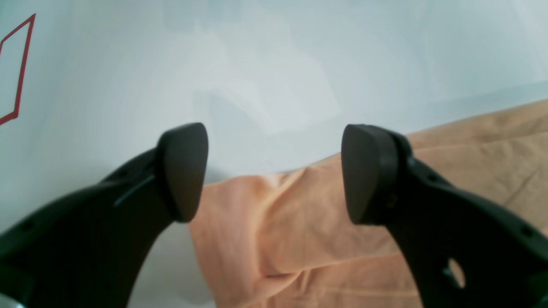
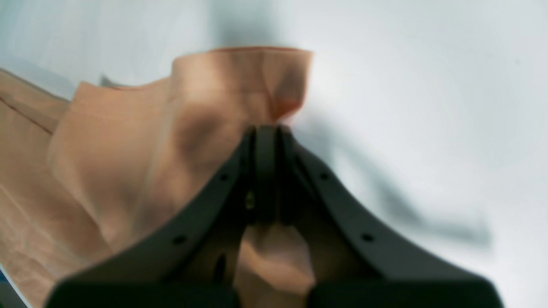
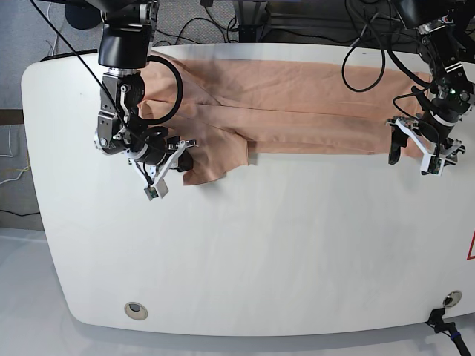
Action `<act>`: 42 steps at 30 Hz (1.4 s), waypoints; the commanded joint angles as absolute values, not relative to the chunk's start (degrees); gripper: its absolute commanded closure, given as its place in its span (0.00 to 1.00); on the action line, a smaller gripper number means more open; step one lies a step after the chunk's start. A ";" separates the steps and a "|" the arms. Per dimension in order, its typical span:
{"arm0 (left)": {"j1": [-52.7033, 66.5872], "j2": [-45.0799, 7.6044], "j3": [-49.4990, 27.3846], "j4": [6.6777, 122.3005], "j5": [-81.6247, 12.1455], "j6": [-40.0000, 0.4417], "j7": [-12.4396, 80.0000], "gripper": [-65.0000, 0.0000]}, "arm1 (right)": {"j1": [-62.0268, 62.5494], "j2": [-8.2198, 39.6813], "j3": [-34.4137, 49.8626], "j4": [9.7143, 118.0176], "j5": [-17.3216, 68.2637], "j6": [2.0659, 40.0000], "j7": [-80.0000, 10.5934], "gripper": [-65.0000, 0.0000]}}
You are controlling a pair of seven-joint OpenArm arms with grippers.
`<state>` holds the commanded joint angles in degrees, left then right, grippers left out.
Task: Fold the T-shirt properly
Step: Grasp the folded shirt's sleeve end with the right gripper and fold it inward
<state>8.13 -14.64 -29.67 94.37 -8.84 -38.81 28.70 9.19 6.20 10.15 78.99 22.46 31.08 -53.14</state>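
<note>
The peach-pink T-shirt [image 3: 297, 111] lies spread along the back of the white table [image 3: 260, 245], creased, with one sleeve hanging toward the front left. My right gripper [image 3: 180, 159] is shut on that sleeve's edge. In the right wrist view the fabric [image 2: 128, 141] is lifted and bunched above the closed right gripper [image 2: 266, 133]. My left gripper [image 3: 413, 157] stands open at the shirt's right end. In the left wrist view the open left gripper [image 1: 274, 173] has its two fingers on either side of the cloth's corner [image 1: 299, 222], just above it. No print shows.
A red outline is marked on the table [image 1: 19, 68] near the front right edge [image 3: 471, 251]. Two round ports sit near the front rim [image 3: 135, 310] [image 3: 448, 299]. Black cables [image 3: 364, 44] trail behind the table.
</note>
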 joint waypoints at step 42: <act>7.16 -14.64 -27.56 91.03 -8.75 -38.81 28.35 0.29 | -14.37 25.36 -3.30 103.34 57.54 38.73 -75.91 0.41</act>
<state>7.16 -14.64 -27.56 91.03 -8.75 -38.81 28.35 -14.37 25.36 -3.30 103.34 57.54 38.73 -75.91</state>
